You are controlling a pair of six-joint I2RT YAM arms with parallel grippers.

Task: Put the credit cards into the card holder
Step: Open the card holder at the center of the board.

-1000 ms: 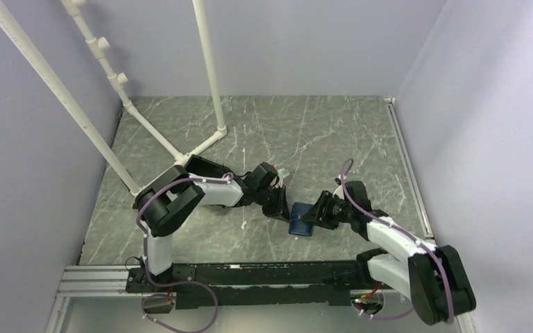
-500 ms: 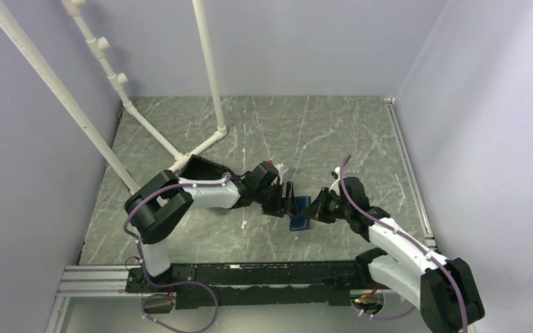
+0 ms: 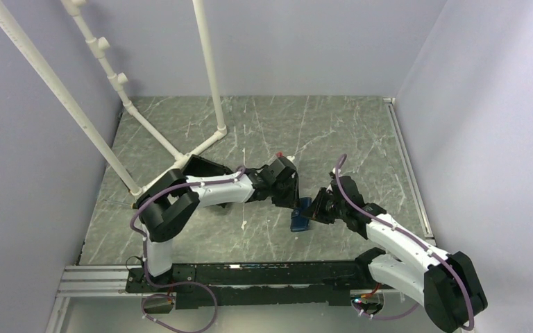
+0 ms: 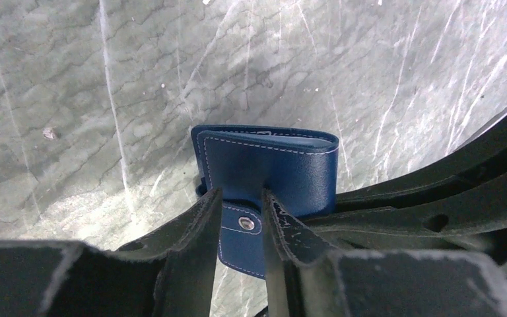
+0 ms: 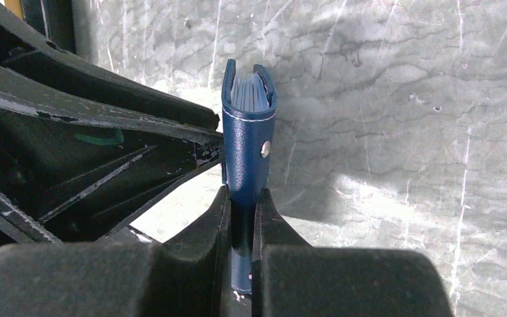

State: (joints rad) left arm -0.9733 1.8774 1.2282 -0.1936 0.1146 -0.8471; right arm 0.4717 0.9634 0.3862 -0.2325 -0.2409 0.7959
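From above: finds the small, flat, navy-blue stitched card holder (image 3: 298, 218) turned up on edge near the middle of the grey-green marbled table (image 3: 361, 139), caught between the two arms' tips. Pinched from the right by the right fingers (image 3: 314, 211), spread a second ago beside a holder lying flatter. Left fingers (image 3: 294, 200) swung right and farther since then, now close against the holder's left face.

Through the left wrist: faces the holder's broad side, with the small snap tab (image 4: 241, 223) framed between the left fingers (image 4: 201, 224). Part-spread; cannot tell whether gripping the tab or only poised in front of it.

Through the right wrist: looks along the holder's thin edge. Right fingers (image 5: 212, 221) pressed almost together, clamping its near end; pale blue layers (image 5: 249, 89) showing in the far mouth. No credit cards visible anywhere; cannot tell whether any sit inside. Means, at a guess, a steadied holder, ready for opening, with loading not yet confirmed.
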